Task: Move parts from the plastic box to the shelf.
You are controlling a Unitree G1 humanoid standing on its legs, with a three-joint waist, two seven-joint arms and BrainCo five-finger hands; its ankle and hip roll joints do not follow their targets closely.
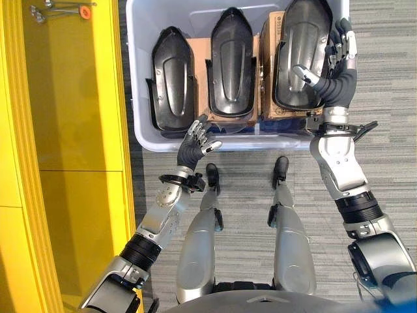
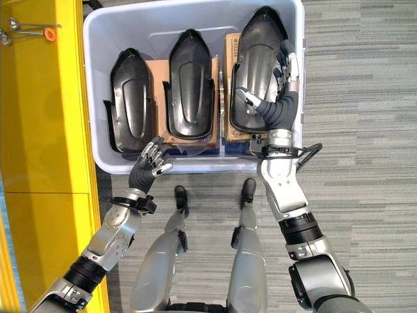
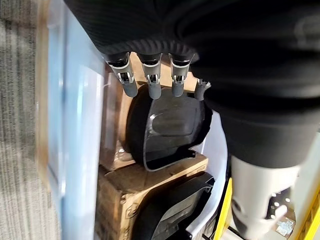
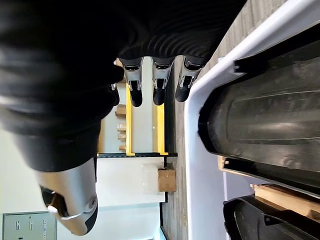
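- I am reaching my right hand (image 1: 333,72) around the rightmost black part (image 1: 301,52) in the plastic box (image 2: 104,156), fingers relaxed, gripping nothing.
- My left hand (image 1: 195,147) is hovering open at the box's near wall.
- Next I judge I need to close, lift, and carry it to the yellow shelf (image 1: 65,130).

Head stereo pair: looking steeply down from above on box (image 1: 140,78), parts (image 2: 189,81), shelf (image 1: 65,130) and floor; both eyes share nearly the whole scene. Wrist views: very close, looking along the fingers, left (image 3: 150,82) into the box, right (image 4: 155,82) past its rim.
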